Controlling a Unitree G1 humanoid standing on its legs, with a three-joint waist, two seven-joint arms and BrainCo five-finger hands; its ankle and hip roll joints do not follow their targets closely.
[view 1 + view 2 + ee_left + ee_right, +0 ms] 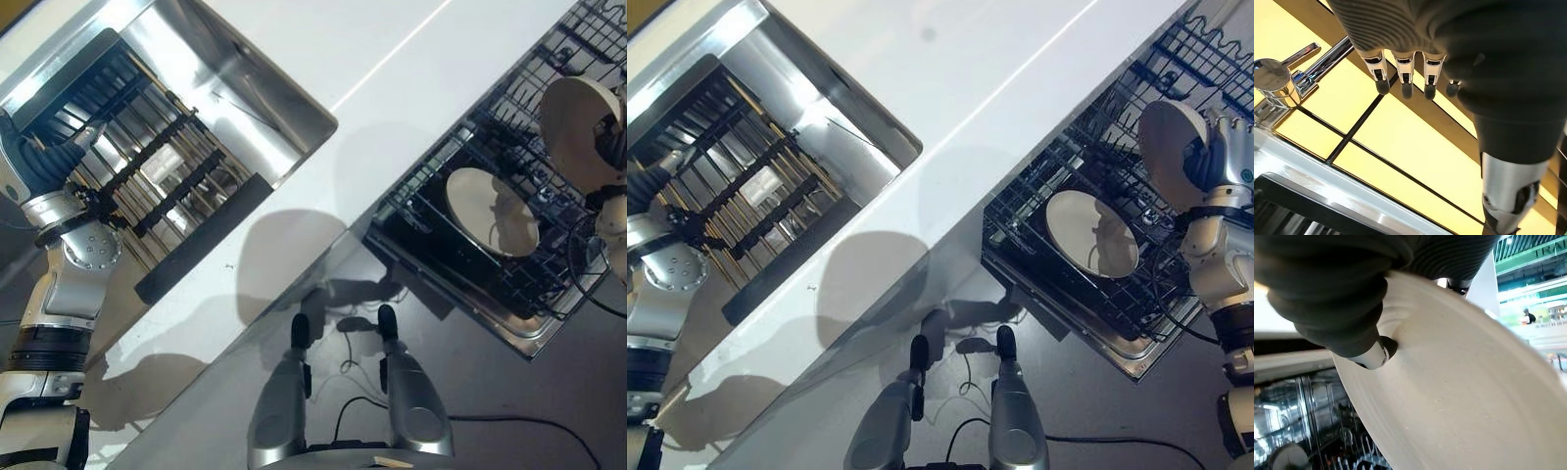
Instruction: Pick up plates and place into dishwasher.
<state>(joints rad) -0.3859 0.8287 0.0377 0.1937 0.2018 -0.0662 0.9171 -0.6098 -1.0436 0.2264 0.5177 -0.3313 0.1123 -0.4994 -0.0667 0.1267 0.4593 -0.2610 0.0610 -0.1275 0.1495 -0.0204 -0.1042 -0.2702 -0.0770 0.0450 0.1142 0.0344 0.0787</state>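
Fingers of right hand (1213, 157) clamped on cream plate (1459, 396) above dishwasher rack (1087, 284); left hand (1405, 78) fingers straight, empty.

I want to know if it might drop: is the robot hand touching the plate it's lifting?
Touching. In the right wrist view the right robot hand presses a dark fingertip into the cream plate, its cover wrapping the plate's rim, above the dishwasher rack.
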